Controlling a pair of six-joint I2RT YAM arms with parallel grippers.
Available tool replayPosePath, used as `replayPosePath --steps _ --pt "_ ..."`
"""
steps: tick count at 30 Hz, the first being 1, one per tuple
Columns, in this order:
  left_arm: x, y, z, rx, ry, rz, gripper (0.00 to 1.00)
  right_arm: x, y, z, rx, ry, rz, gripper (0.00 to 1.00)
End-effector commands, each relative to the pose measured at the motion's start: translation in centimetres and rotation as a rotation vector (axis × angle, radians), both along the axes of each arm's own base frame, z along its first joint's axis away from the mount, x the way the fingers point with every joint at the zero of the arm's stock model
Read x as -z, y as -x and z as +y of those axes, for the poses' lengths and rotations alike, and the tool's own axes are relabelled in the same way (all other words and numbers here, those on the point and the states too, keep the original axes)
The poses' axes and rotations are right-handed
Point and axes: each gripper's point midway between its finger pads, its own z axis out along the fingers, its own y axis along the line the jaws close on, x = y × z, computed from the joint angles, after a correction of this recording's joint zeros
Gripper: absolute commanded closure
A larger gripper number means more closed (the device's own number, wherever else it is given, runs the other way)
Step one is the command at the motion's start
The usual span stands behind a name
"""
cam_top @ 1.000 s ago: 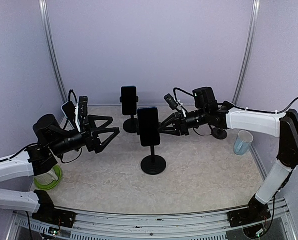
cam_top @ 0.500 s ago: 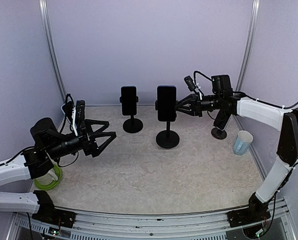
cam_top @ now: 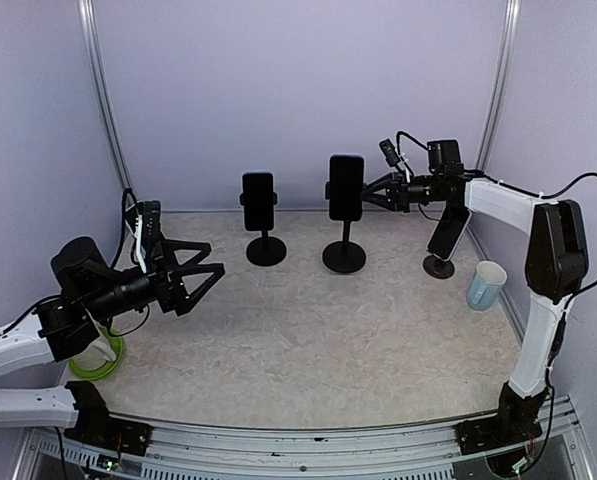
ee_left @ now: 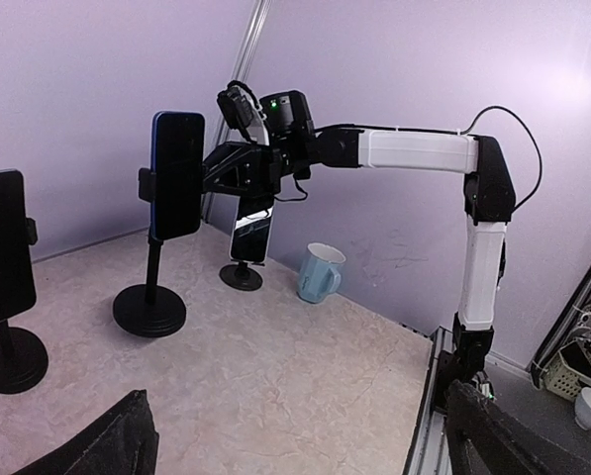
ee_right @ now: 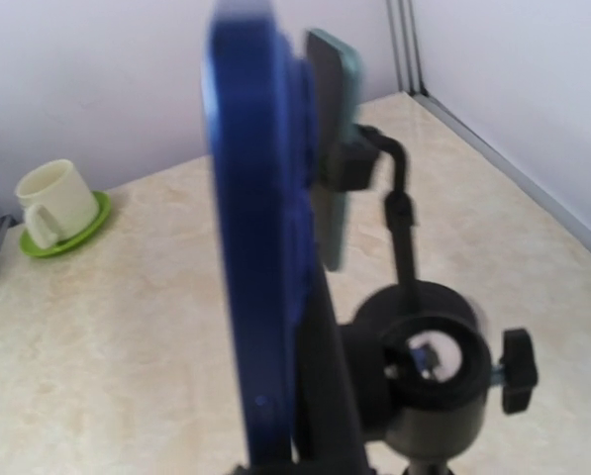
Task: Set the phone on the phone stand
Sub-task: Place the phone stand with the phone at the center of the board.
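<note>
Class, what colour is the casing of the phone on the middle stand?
Blue. The phone shows its casing best in the right wrist view.

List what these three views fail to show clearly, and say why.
Right wrist view: middle phone blurred, edge-on, screen unseen; fingertips of the right gripper cut off below.
Left wrist view: left gripper mostly cut off by bottom edge.
Top view: green saucer partly hidden behind left arm.

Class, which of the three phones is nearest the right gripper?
The middle phone, at the right gripper; the left phone stands farther off, and the leaning phone is by the cup.
</note>
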Motion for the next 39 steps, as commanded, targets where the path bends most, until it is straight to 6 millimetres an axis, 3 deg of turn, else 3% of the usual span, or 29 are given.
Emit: replayPosePath --steps 1,11,39 --pt "-0.1 0.1 0.4 -0.013 0.008 0.009 0.01 -4.2 -0.3 -0.2 -0.098 -0.046 -0.173 1.0" --pt "-0.7 0.9 1.2 -0.017 0.028 -0.004 0.01 -2.3 -3.7 -1.9 -0.11 -0.045 -0.179 1.0" --pt "-1.4 1.7 1.1 0.003 0.047 -0.002 0.01 2.0 -5.4 -1.9 -0.125 -0.039 -0.202 0.99"
